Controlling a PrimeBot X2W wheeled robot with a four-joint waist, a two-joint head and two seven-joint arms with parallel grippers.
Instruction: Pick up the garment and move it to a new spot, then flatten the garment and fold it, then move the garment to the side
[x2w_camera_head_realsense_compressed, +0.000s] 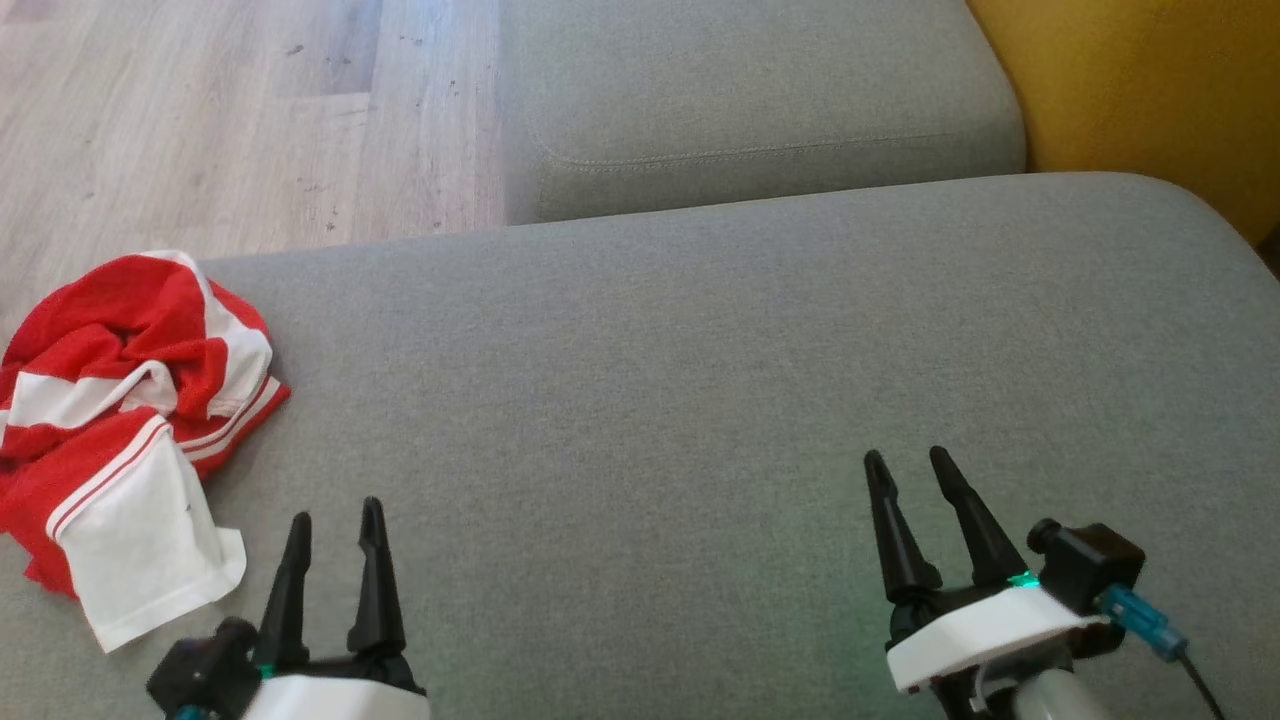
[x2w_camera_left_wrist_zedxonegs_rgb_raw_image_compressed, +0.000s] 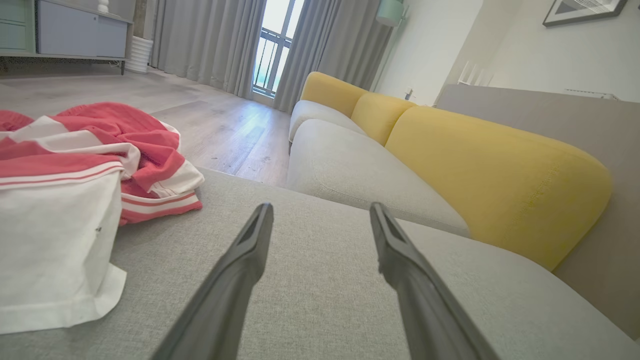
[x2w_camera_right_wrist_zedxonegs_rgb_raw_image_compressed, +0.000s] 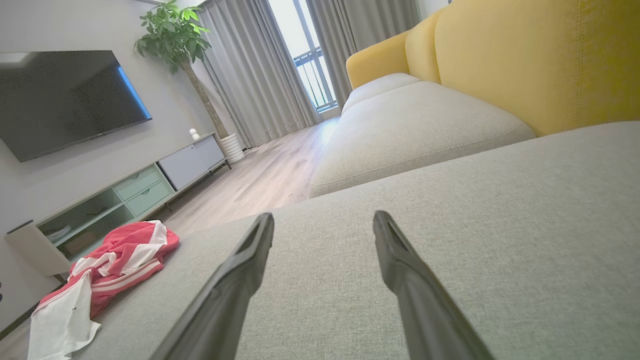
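1. I see the garment (x2w_camera_head_realsense_compressed: 130, 420), red with white stripes, crumpled in a heap at the left edge of the grey seat cushion (x2w_camera_head_realsense_compressed: 700, 350), toward the cushion's far-left corner. A white panel of it spreads flat on the near side of the heap.
2. My left pincer (x2w_camera_head_realsense_compressed: 336, 510) sits low over the cushion's near-left part. Its two dark fingers stand spread apart with nothing between them. It is just beside the white panel and not touching it.
3. My right pincer (x2w_camera_head_realsense_compressed: 908, 455) sits over the cushion's near-right part, fingers likewise apart and holding nothing, well apart from the garment.
4. Past the cushion's far edge lies a second grey cushion (x2w_camera_head_realsense_compressed: 760, 90). The wooden floor (x2w_camera_head_realsense_compressed: 200, 110) shows beyond the cushion's far-left corner and a yellow backrest (x2w_camera_head_realsense_compressed: 1150, 90) beyond its far-right corner.
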